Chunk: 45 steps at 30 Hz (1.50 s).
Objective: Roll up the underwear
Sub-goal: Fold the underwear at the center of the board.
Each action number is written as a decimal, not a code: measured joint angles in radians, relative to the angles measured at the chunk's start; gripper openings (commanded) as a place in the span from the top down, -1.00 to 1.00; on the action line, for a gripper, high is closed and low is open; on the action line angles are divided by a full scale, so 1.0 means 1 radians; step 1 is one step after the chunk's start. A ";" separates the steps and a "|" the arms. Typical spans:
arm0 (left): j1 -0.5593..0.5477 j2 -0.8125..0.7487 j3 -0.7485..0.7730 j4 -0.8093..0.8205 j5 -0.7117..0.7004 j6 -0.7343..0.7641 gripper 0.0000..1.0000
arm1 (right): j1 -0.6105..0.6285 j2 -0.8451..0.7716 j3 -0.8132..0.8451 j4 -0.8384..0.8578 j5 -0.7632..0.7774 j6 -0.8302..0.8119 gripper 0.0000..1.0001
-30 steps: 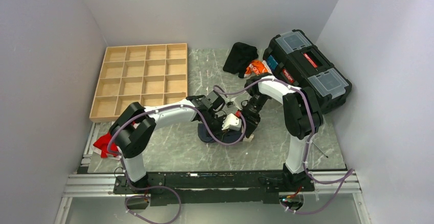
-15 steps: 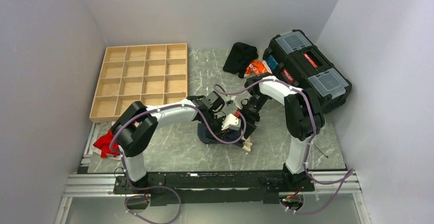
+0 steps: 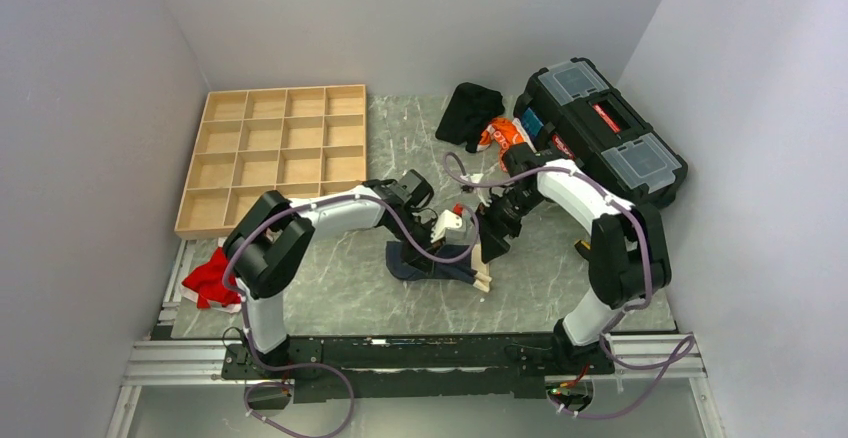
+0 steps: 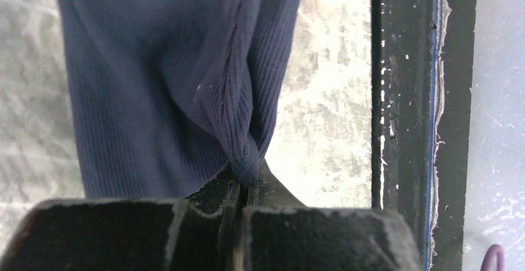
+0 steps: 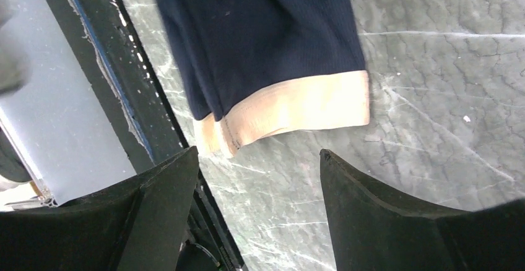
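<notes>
The underwear [image 3: 432,260] — navy ribbed cloth with a pale beige waistband [image 3: 481,276] — lies bunched in a low heap on the grey marbled table [image 3: 330,293], near its middle and between the two arms, with the waistband at the heap's right end. The left jaws are clenched on the underwear: in the left wrist view a narrow fold of the navy cloth [image 4: 244,159] is pinched tight between the black fingers [image 4: 213,190], and the rest of the cloth [image 4: 148,98] spreads away from them over the table. The right jaws are released and grasp nothing. The right wrist view shows the two black fingers [image 5: 158,215] spread wide above the bare table [image 5: 433,67], with the waistband [image 5: 297,113] lying just beyond them and apart from both. From above, the right jaws sit just beside the waistband end of the heap; whether the fingertips touch the table I cannot tell. Elsewhere on the table are a wooden compartment tray [image 3: 275,153] at the far left, a black toolbox [image 3: 600,133] at the far right, a black garment [image 3: 470,113] and an orange-and-white item [image 3: 500,135] beside the toolbox, and — at the near left edge — a red cloth [image 3: 208,280].
</notes>
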 measured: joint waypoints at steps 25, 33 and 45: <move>0.119 0.099 0.026 -0.035 0.174 -0.087 1.00 | 0.036 -0.177 -0.150 0.107 -0.103 0.026 -0.58; 0.123 0.111 0.045 -0.065 0.209 -0.083 1.00 | 0.120 -0.228 -0.229 0.219 -0.032 0.093 -0.61; 0.130 0.145 0.053 -0.091 0.246 -0.063 1.00 | 0.190 -0.251 -0.256 0.313 0.104 0.163 -0.62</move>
